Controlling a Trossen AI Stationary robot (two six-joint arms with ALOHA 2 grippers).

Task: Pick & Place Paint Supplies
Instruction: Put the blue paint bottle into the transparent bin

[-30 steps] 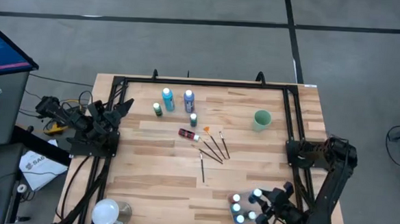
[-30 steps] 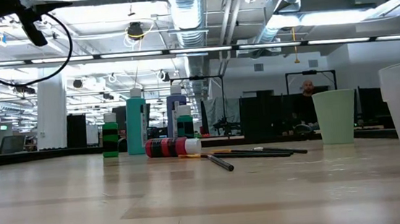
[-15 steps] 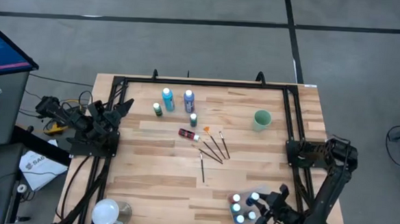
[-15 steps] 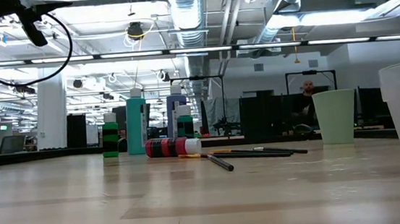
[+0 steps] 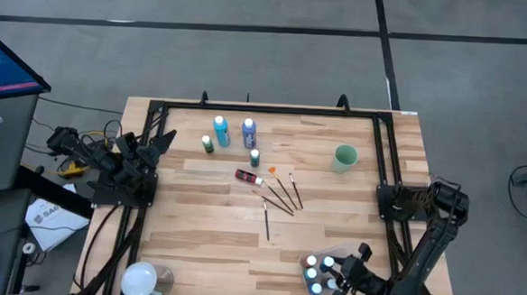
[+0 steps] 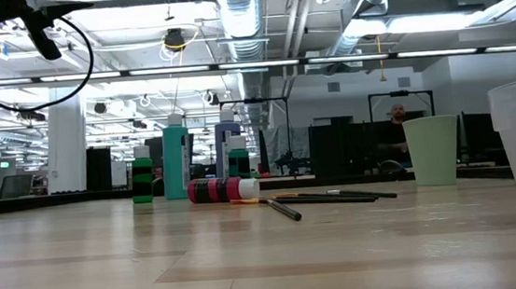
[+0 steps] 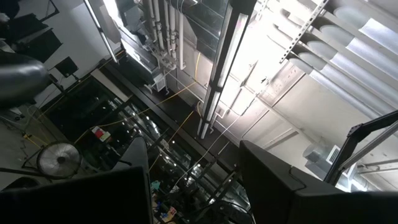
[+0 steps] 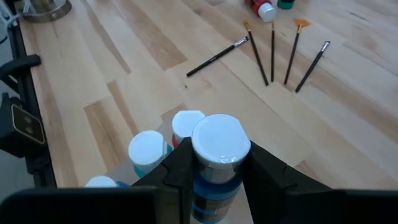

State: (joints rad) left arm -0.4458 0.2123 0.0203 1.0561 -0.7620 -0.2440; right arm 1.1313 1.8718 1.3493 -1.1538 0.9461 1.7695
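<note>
My right gripper (image 8: 217,167) is shut on a blue paint bottle with a white cap (image 8: 217,142), over the clear tub (image 5: 310,258) at the table's near right. Several other white-capped bottles (image 8: 148,149) stand in the tub. Across the table's middle, two tall bottles (image 5: 220,130) and two small ones (image 5: 255,156) stand upright. A red bottle (image 5: 247,176) lies on its side beside several thin brushes (image 5: 284,194) that lie flat. My left gripper (image 7: 196,180) waits open at the table's left edge (image 5: 155,146), pointing up. My right gripper pinches the blue bottle's body just below its white cap (image 8: 214,174) between the two fingers, one on each side. The fingers slant down from the table's near right. The bottle stands upright among the tub's bottles; its foot is hidden.
A pale green cup (image 5: 345,157) stands at the far right. A round white object (image 5: 139,278) sits at the near left corner. A black frame (image 5: 265,110) runs along the table's far and side edges. Bare wood lies between the brushes and the tub.
My right gripper has sunk toward the tub with the blue bottle and rolled a little at the wrist, staying shut on it. The bottle now sits lower among the tub's other bottles.
</note>
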